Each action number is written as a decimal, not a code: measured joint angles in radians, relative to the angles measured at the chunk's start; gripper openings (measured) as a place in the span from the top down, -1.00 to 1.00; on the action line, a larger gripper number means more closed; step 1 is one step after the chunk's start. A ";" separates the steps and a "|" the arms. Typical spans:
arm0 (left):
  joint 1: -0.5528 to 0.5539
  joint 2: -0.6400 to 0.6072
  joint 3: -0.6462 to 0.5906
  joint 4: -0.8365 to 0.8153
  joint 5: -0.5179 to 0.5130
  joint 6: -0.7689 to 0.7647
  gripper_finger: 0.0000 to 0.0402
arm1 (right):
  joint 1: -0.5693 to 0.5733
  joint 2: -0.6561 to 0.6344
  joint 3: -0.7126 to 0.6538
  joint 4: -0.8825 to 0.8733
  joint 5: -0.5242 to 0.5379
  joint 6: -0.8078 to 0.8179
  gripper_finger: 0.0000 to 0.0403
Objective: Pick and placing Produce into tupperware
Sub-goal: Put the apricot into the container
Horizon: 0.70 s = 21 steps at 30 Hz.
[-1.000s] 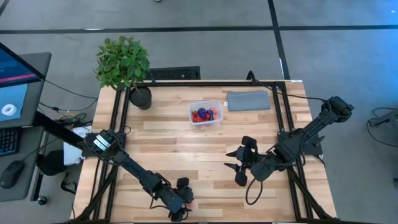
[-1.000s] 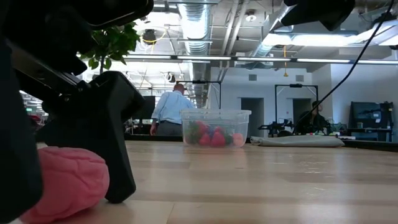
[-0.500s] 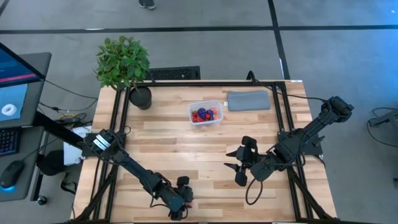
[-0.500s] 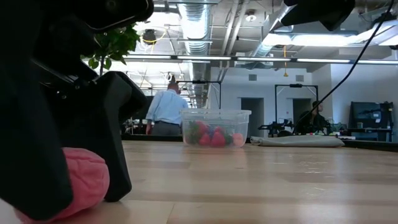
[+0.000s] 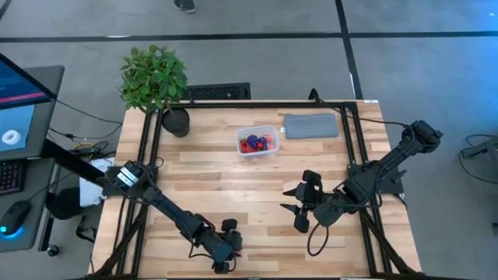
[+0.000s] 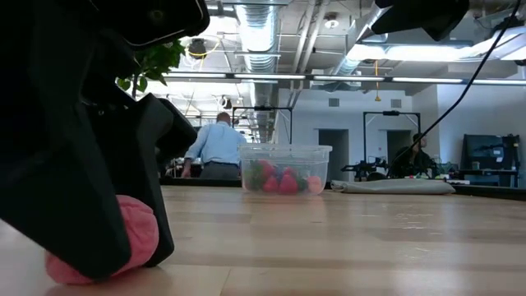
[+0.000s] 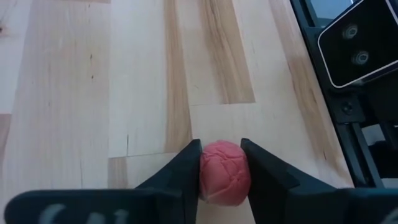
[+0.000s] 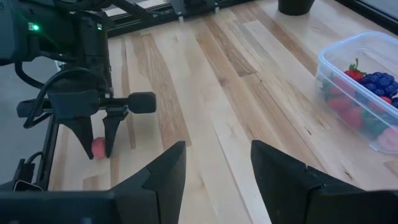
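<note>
Produce: one pink round piece (image 7: 225,172) is now clamped between the fingers of the left gripper (image 5: 226,247) at the table's (image 5: 210,179) near edge, resting on the wood. A second ago those fingers were spread around it; they have since been closed onto it. Remaining produce (image 5: 257,143) is seen in the tupperware (image 5: 257,141) near the far edge, unchanged. Right gripper (image 5: 298,208) is held unmoved over the right half, fingers parted, nothing gripped. The person in the room behind (image 6: 215,147) has shifted left.
</note>
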 joint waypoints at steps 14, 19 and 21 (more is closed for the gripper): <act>0.080 -0.135 -0.005 -0.131 -0.158 0.057 0.54 | 0.000 0.000 0.000 0.001 0.000 0.000 -0.02; 0.118 -0.209 -0.003 -0.176 -0.236 0.126 0.54 | 0.000 0.000 0.000 -0.001 0.000 -0.004 -0.02; 0.135 -0.237 -0.002 -0.203 -0.258 0.153 0.54 | 0.000 0.000 0.000 -0.001 0.000 -0.007 -0.02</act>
